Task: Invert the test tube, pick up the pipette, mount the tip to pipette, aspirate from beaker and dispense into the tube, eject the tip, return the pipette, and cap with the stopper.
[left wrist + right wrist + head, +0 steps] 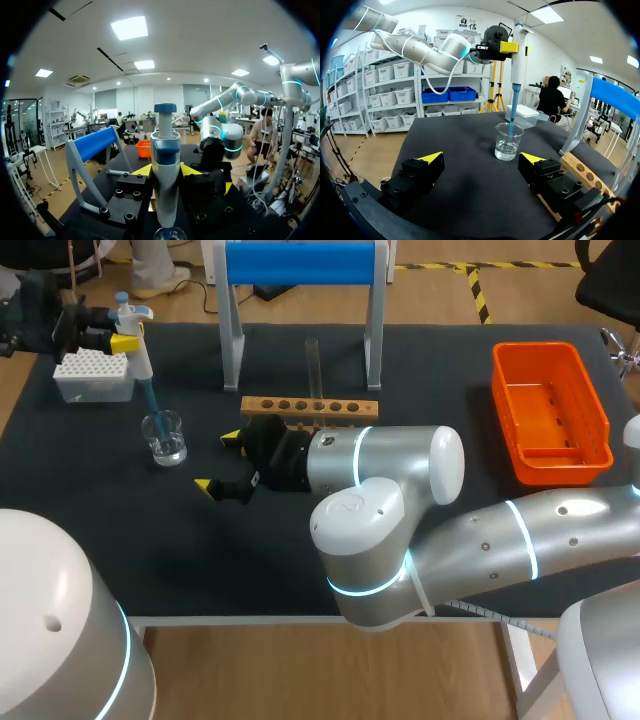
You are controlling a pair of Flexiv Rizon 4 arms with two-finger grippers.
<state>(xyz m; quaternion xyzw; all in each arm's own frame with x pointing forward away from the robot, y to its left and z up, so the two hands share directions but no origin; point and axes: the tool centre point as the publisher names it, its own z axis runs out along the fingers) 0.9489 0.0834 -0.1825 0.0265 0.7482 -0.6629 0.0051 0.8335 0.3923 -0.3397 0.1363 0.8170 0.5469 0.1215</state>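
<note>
- Left hand [166, 170] clamps one pipette [165, 150], tip in one beaker [164, 437] below.
- Right hand [218, 462] gapes, beaker ahead.
- Right arm [400, 465] partly hides rack [310, 407]; one tube [312, 365] upright.

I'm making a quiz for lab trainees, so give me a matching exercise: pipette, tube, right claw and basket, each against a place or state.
1. pipette
2. tube
3. right claw
4. basket

A. open, holding nothing
B. upright in the wooden rack
C. orange, at the table's right end
D. held by the left claw, tip in the beaker

Pairs: 1-D, 2-B, 3-A, 4-C.
</note>
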